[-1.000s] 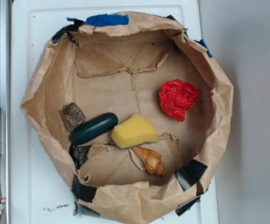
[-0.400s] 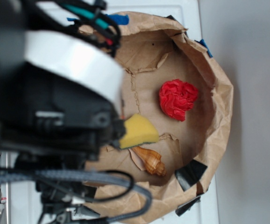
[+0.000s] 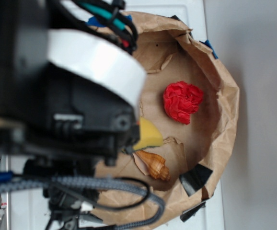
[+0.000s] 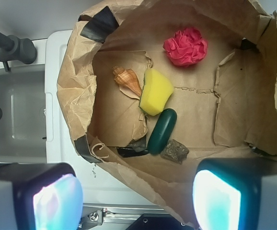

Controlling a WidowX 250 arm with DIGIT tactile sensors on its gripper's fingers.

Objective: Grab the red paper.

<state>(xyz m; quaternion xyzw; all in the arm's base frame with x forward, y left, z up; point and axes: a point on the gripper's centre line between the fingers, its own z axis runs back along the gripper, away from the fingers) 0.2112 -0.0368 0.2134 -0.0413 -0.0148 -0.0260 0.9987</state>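
The brown paper bag (image 4: 76, 96) lies spread like a bowl, the gripper (image 4: 137, 201) hangs above its near rim with fingers (image 4: 57, 201) spread wide and empty, and the red paper (image 4: 186, 46) sits by the far wall, apart from the yellow sponge (image 4: 156, 91) and seashell (image 4: 127, 80).

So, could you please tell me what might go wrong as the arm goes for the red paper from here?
1. The yellow sponge and seashell lie between the open pincer and the red paper; a low approach could knock them.
2. The red paper sits near the crumpled bag wall, so a finger might snag it.
3. The arm blocks much of the exterior view.
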